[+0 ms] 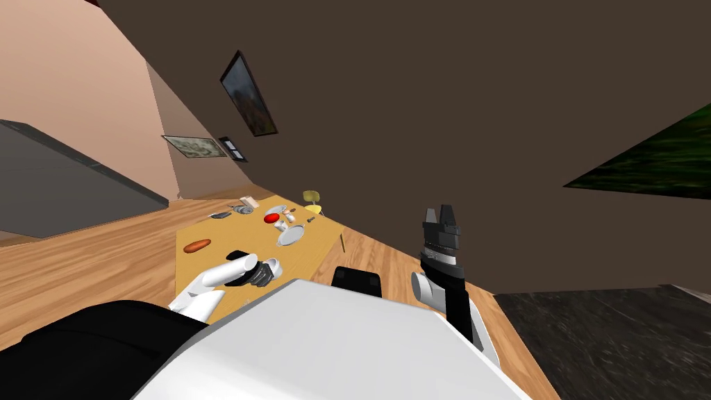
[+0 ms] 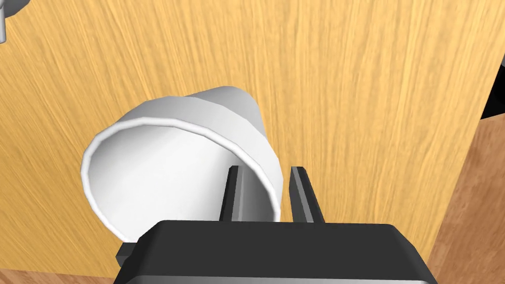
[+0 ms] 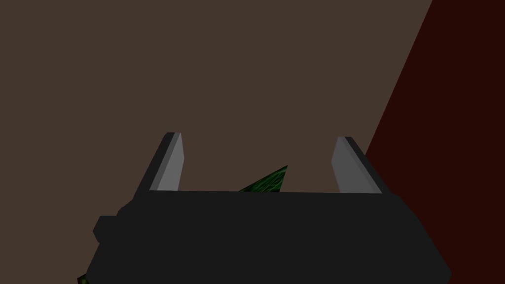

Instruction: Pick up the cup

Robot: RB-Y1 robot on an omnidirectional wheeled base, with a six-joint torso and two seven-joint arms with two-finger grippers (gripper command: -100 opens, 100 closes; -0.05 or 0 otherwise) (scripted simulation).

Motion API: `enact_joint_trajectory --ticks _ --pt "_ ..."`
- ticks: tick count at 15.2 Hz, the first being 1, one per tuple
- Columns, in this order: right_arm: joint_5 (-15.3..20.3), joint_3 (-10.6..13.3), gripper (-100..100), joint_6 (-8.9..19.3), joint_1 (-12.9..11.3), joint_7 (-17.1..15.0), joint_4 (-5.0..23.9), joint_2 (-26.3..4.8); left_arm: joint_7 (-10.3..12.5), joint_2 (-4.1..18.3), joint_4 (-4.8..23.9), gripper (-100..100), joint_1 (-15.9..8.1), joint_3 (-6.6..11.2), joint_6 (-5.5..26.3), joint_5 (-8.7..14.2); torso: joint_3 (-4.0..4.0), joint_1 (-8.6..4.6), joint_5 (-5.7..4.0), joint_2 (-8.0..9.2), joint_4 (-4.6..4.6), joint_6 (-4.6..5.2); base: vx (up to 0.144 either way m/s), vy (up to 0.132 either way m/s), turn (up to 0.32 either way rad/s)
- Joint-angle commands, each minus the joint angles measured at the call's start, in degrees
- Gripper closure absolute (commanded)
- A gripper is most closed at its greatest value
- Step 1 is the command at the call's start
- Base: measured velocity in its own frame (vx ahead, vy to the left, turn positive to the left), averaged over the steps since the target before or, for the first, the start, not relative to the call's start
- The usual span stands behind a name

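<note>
A plain white cup (image 2: 162, 162) is tilted over the wooden table (image 2: 370, 98), its open mouth turned toward my left hand. My left gripper (image 2: 266, 171) is shut on the cup's wall, with one finger (image 2: 232, 195) inside the rim and the other outside. In the head view the cup (image 1: 273, 264) sits at the tip of my left gripper (image 1: 261, 272), over the table's near end. Whether its base touches the table I cannot tell. My right gripper (image 1: 440, 212) is raised beside the table, and its fingers stand open (image 3: 259, 162) with nothing between them.
Farther along the table (image 1: 316, 250) lie a red object (image 1: 271, 218), a grey plate (image 1: 291, 235), a brown sausage-shaped item (image 1: 197, 245) and several small things. A yellow chair (image 1: 312, 201) stands at the far end, a dark chair (image 1: 357, 280) near me. A grey cabinet (image 1: 62, 180) stands left.
</note>
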Motion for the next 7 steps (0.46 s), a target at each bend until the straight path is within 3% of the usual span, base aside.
enact_joint_trajectory --ticks 1,3,6,7 --pt "0.0 0.0 0 0.0 0.0 0.0 0.0 0.0 0.0 0.0 0.0 100 0.0 0.0 0.0 0.0 0.0 0.0 0.0 0.0 0.0 0.0 0.0 0.0 0.0" --pt "0.0 0.0 0 0.0 0.0 0.0 0.0 0.0 0.1 0.0 0.0 100 0.0 0.01 0.0 0.0 -0.01 0.03 0.0 -0.02 -0.01 0.04 0.0 0.0 0.0" --pt "0.0 0.0 0 0.0 0.0 0.0 0.0 0.0 0.9 1.0 -3.2 100 1.1 1.07 2.9 1.2 0.01 -0.08 -0.1 0.01 0.01 0.04 -0.005 -0.016 -0.005" --pt "0.0 0.0 0 0.0 0.0 0.0 0.0 0.0 0.5 0.8 -2.4 100 1.0 0.9 2.0 1.0 0.01 -0.12 -0.11 0.02 0.01 0.05 -0.003 -0.011 0.002"
